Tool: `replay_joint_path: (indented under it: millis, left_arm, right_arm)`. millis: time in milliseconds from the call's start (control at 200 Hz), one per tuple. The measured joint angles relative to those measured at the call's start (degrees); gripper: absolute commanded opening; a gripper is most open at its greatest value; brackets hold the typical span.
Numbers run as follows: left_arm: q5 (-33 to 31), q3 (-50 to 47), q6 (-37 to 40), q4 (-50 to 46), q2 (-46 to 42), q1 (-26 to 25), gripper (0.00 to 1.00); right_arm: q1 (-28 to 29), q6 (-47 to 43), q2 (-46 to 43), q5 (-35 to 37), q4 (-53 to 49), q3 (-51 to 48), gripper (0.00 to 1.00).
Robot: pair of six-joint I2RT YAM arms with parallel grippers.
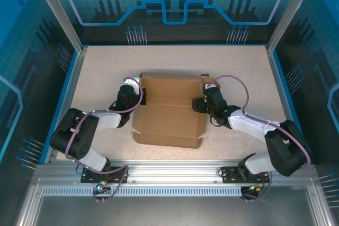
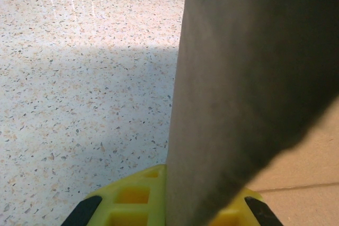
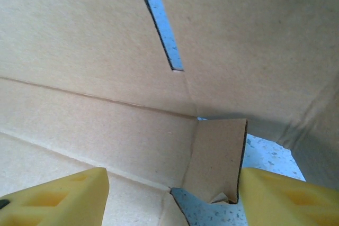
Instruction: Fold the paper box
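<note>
The paper box (image 1: pixel 169 115) is a brown cardboard sheet lying mid-table, partly folded, with its side flaps raised. My left gripper (image 1: pixel 140 95) is at the box's left edge. In the left wrist view an upright cardboard flap (image 2: pixel 254 67) stands between the yellow fingers (image 2: pixel 132 194), and the left gripper (image 2: pixel 185 197) is shut on it. My right gripper (image 1: pixel 197 104) is at the box's right edge. Its wrist view faces the inside of the box (image 3: pixel 106 51). The right gripper (image 3: pixel 172 194) is open, with a small bent tab (image 3: pixel 217 157) beside its right finger (image 3: pixel 286 199).
The speckled table (image 1: pixel 175 62) has bare room behind and to both sides of the box. Blue panels and aluminium posts (image 1: pixel 58 11) wall it in. A metal rail (image 1: pixel 175 175) with the arm bases runs along the near edge.
</note>
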Motion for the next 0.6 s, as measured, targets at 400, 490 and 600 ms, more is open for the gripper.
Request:
replay_joint_path:
  millis: [400,490,600]
  left_arm:
    - [0.0,0.0,0.0,0.0,0.0,0.0,0.0]
    - [0.0,0.0,0.0,0.0,0.0,0.0,0.0]
    - [0.0,0.0,0.0,0.0,0.0,0.0,0.0]
  right_arm:
    - [2.0,0.0,0.8,-2.8,2.7,0.0,0.64]
    - [3.1,0.0,2.1,-2.7,3.1,0.0,0.64]
    - [4.2,0.0,3.9,-2.7,4.0,0.0,0.63]
